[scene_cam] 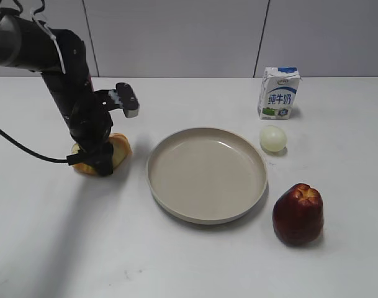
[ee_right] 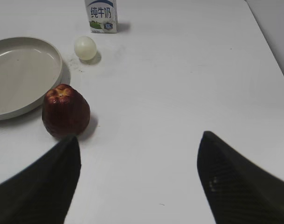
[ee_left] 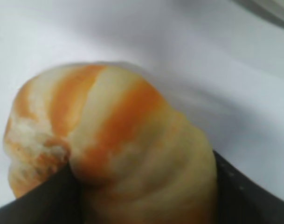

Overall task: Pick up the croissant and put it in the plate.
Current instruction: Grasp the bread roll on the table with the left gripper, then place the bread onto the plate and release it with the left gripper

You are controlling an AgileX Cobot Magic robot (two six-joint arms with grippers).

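The glossy orange-and-cream striped croissant point(scene_cam: 117, 151) sits on the white counter point(scene_cam: 195, 261), left of the wide beige round plate point(scene_cam: 207, 174), clamped in the black left gripper point(scene_cam: 97, 158). Right of the plate stand a blue-and-white carton point(scene_cam: 279, 93) printed "纯牛奶", a small pale ball point(scene_cam: 272, 138) and a dark red fruit point(scene_cam: 298, 214). The right gripper point(ee_right: 139, 182) hangs spread wide and empty above bare counter.
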